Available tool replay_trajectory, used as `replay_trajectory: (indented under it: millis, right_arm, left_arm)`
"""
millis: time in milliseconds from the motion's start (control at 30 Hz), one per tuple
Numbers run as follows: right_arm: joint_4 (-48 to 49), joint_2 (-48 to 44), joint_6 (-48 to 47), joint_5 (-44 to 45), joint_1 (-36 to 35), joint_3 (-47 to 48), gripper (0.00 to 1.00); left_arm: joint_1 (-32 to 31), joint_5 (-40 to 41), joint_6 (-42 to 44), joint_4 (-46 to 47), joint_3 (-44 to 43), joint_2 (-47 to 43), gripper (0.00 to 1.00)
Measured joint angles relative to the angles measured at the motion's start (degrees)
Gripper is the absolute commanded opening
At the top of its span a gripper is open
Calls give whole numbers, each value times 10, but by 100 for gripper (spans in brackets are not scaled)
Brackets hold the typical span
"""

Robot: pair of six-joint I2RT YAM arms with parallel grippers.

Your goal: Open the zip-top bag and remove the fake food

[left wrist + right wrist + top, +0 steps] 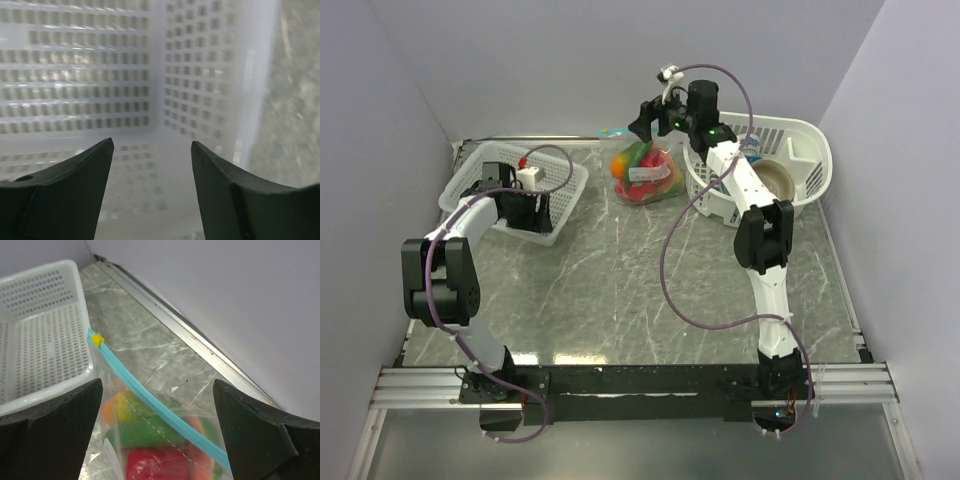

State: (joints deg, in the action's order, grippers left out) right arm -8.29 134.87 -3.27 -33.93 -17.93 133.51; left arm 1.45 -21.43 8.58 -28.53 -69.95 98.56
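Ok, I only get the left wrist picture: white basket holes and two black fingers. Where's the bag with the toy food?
Observer: The zip-top bag, with the fake food inside, lies at the table's far middle, between the rectangular basket and the round basket.
Operator: Is the other arm close?
Observer: Yes, the right fingers hang open over it, holding nothing.
Operator: Is it unzipped?
Observer: It looks zipped; the teal strip runs unbroken to a yellow slider.
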Motion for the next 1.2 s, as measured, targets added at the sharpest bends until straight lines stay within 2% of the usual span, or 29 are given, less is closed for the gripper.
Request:
replay_trajectory:
  millis: [133,233,267,333,433,533,567,633,667,700,867,967,1100,1200]
  right_arm:
    - [-12,13,-20,-10,-3,0,98]
    - [-21,25,-26,-24,-2,0,95]
    - [-23,29,-26,-26,-1,0,90]
    - [-28,35,-29,-32,0,0,84]
    - [-34,41,-31,-42,1,-1,64]
    - [-34,41,-33,-57,2,-13,46]
    - [-33,38,-34,-61,2,-22,32]
    - [-33,29,-34,-66,2,-50,21]
    - [-34,26,-37,-68,2,-60,12]
    - [-33,18,-37,-68,2,-74,9]
    - [-43,-41,-38,-58,-5,-135,6]
    - [-56,-76,-44,-42,-16,-166,4]
    - [-75,-115,-49,-26,-37,-197,2]
    - [-82,-144,-52,-22,-55,-217,1]
  left_arm:
    - [-6,-50,19,-65,-5,-17,79]
    - [-9,-64,24,-118,-36,-45,94]
    - [-8,-64,24,-126,-49,-56,99]
    - [-2,-59,17,-133,-81,-89,99]
    - [30,-28,0,-106,-112,-143,99]
    - [99,32,-17,-51,-114,-182,99]
    - [124,51,-20,-32,-114,-181,99]
    - [163,96,-22,6,-114,-154,99]
    - [171,111,-21,19,-114,-137,99]
    - [177,125,-20,34,-114,-111,99]
    - [171,155,-15,58,-144,52,99]
    - [166,174,-5,60,-224,136,99]
    - [161,184,-13,58,-318,197,97]
    - [154,184,-28,62,-330,205,98]
